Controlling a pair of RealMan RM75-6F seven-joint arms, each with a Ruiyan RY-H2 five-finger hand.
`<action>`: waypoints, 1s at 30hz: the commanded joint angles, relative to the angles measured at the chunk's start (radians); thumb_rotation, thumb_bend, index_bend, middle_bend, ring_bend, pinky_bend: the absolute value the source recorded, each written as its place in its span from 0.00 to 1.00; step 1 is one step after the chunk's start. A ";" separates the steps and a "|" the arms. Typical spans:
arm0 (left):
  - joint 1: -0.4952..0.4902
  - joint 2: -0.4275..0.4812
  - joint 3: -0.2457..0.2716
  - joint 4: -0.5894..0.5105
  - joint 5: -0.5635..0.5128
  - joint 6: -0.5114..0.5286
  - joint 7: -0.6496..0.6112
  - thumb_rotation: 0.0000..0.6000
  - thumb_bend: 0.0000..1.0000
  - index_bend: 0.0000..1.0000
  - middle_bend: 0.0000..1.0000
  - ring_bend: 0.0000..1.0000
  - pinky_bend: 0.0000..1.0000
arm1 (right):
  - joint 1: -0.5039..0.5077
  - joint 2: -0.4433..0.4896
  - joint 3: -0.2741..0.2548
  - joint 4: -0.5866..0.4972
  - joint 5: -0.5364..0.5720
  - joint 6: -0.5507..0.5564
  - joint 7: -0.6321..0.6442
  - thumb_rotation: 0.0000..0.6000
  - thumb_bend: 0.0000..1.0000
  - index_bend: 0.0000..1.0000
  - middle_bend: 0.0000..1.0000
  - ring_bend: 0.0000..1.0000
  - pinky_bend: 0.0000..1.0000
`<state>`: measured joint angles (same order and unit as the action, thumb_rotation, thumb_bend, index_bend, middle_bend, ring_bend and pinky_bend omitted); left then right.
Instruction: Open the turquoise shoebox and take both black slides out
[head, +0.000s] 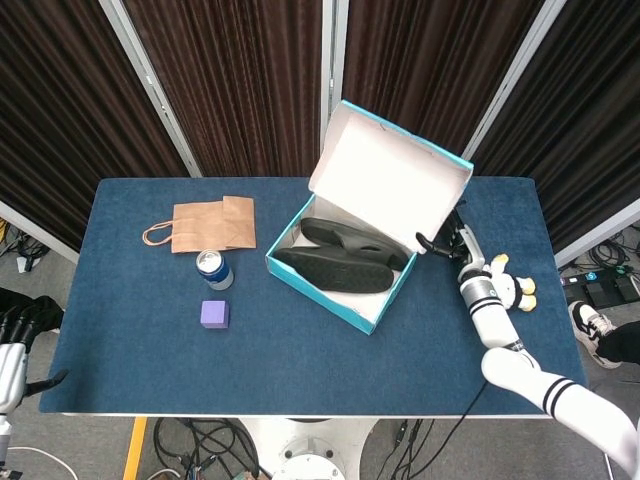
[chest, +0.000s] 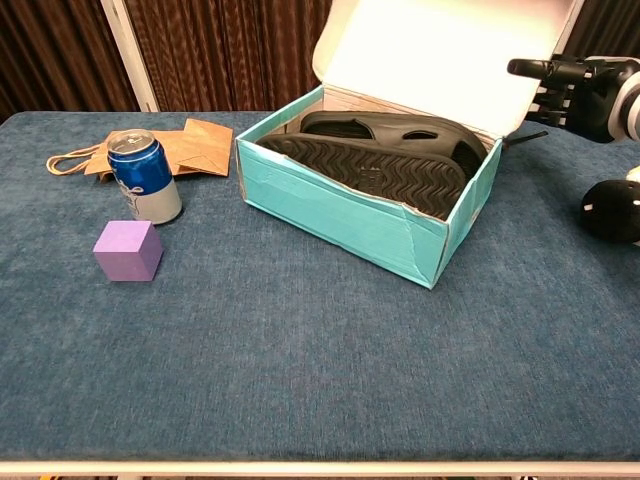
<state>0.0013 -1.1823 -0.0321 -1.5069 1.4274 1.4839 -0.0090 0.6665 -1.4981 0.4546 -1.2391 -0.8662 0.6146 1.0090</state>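
The turquoise cardboard shoebox (head: 340, 268) is set near the table's centre, angled, with its white-lined hinged lid (head: 392, 187) swung upright toward one o'clock so that the interior is exposed. Two black rubber slides (chest: 385, 160) are counted inside, laid lengthwise side by side, one sole-up at the front and one strap-up behind; both lie wholly within the walls, so removal is judged not yet begun.

The right hand (chest: 570, 88) is held at three o'clock of the box, just beside the lid's outer edge, its dark fingers (chest: 532, 69) stretched toward the lid and slightly apart with nothing clamped; contact with the lid cannot be told. That placement is judged to steady the raised lid. The left hand (head: 18, 345) hangs off the table's seven o'clock corner; whether its fingers are apart or together cannot be told.

Elsewhere on the blue cloth-covered table (head: 300, 370) are counted one brown paper bag (head: 205, 223), one blue drinks can (head: 212, 268), one purple cube (head: 214, 314) and one black-and-white plush toy (head: 512, 286).
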 joint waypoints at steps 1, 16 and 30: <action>-0.001 -0.001 0.001 0.000 0.001 -0.003 -0.001 1.00 0.00 0.17 0.09 0.01 0.05 | 0.006 0.084 -0.044 -0.037 0.022 -0.047 -0.144 1.00 0.10 0.00 0.04 0.00 0.00; -0.011 -0.005 -0.002 0.003 0.011 -0.003 -0.006 1.00 0.00 0.17 0.09 0.01 0.05 | -0.112 0.324 -0.168 -0.272 -0.033 -0.031 -0.376 1.00 0.09 0.00 0.02 0.00 0.00; -0.008 0.000 -0.002 -0.011 0.012 0.008 0.001 1.00 0.00 0.17 0.09 0.01 0.05 | -0.105 0.362 -0.197 -0.360 -0.487 0.200 -0.624 1.00 0.13 0.00 0.13 0.00 0.00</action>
<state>-0.0076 -1.1825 -0.0349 -1.5176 1.4406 1.4916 -0.0077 0.5327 -1.1372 0.2632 -1.5854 -1.2914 0.7707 0.4682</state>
